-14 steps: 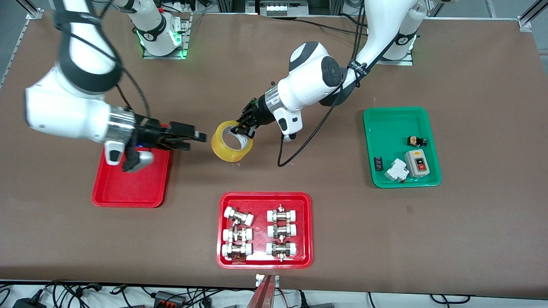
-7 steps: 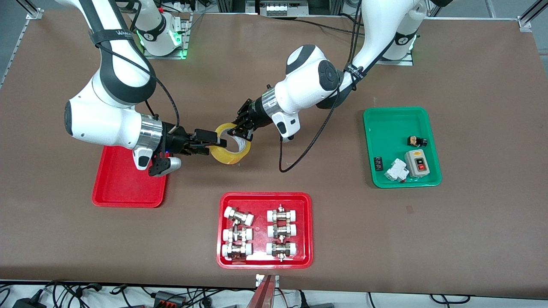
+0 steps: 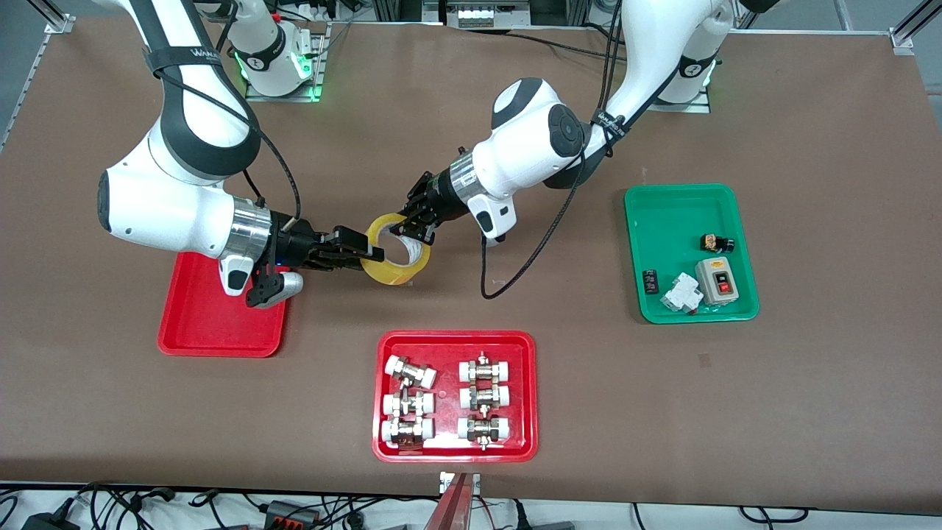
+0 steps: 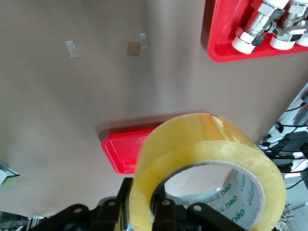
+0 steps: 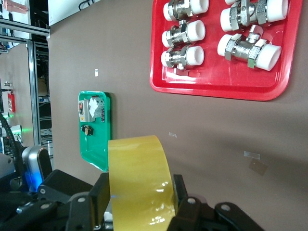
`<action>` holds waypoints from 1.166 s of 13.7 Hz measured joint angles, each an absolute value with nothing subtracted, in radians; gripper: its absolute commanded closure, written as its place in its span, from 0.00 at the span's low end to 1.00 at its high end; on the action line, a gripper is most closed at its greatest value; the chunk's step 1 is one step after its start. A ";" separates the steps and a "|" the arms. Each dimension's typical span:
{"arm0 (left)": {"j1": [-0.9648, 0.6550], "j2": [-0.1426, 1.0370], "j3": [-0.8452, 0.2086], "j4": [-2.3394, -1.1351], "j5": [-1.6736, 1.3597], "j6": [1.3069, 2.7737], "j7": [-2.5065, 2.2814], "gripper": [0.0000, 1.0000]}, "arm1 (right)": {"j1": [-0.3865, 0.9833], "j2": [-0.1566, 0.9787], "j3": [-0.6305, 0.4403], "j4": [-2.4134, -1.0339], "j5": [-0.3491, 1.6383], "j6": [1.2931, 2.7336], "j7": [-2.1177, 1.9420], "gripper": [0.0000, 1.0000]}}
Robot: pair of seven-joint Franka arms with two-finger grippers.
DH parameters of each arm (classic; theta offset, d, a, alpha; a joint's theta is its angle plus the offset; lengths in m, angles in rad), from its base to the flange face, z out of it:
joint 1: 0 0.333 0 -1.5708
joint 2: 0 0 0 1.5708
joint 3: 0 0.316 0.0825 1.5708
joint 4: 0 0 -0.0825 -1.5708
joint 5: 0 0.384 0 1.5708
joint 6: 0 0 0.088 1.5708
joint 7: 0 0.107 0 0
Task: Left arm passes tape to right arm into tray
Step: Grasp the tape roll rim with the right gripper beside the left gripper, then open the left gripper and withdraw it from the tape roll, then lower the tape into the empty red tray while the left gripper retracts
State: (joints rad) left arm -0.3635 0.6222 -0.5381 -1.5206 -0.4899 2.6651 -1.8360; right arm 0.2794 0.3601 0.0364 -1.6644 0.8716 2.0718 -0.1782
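Note:
The tape (image 3: 397,269) is a yellow roll held in the air over the bare table between the plain red tray (image 3: 213,331) and the middle of the table. My left gripper (image 3: 413,224) is shut on its wall, one finger inside the core and one outside, as the left wrist view shows (image 4: 140,192) with the tape (image 4: 192,139). My right gripper (image 3: 368,249) is closing on the roll across its width from the tray's side; in the right wrist view (image 5: 139,185) its fingers are beside both flat faces of the tape (image 5: 139,178). The tray also shows in the left wrist view (image 4: 120,149).
A red tray with white-capped metal fittings (image 3: 456,342) lies nearer to the front camera. A green tray (image 3: 662,221) with small electrical parts lies toward the left arm's end. A black cable hangs from the left arm's wrist over the table.
My right gripper moved in a short way to the tape and its fingers narrowed onto the roll. The left gripper kept its hold and the tape barely moved.

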 measured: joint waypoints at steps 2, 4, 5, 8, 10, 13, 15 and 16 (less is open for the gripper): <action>-0.364 0.623 -0.537 -1.520 -0.490 2.665 -1.836 0.77 | 0.279 0.361 0.036 -1.664 0.872 2.072 -0.178 1.00; -0.371 0.623 -0.520 -1.516 -0.412 2.664 -1.832 0.00 | 0.281 0.364 0.037 -1.657 0.875 2.076 -0.178 1.00; -0.374 0.623 -0.508 -1.511 -0.348 2.663 -1.838 0.00 | 0.281 0.367 0.037 -1.650 0.875 2.077 -0.178 1.00; -0.363 0.621 -0.480 -1.490 -0.290 2.660 -1.837 0.00 | 0.280 0.372 0.034 -1.648 0.875 2.077 -0.177 1.00; -0.315 0.598 -0.473 -1.457 -0.283 2.548 -1.815 0.00 | 0.274 0.373 0.028 -1.648 0.875 2.077 -0.177 1.00; -0.172 0.525 -0.468 -1.379 -0.278 2.173 -1.647 0.00 | 0.240 0.378 0.023 -1.648 0.874 2.058 -0.177 1.00; -0.076 0.479 -0.465 -1.362 -0.278 1.979 -1.477 0.00 | 0.200 0.379 0.021 -1.648 0.873 2.018 -0.195 1.00; -0.038 0.463 -0.463 -1.361 -0.278 1.895 -1.403 0.00 | 0.168 0.381 0.020 -1.648 0.872 1.982 -0.225 1.00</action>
State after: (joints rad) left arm -0.0379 0.4626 -0.4631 -1.3607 -0.2780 1.8949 -1.4029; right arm 0.1677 0.3806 0.0198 -1.6477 0.8720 1.9822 -0.2248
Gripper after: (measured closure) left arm 0.000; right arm 0.445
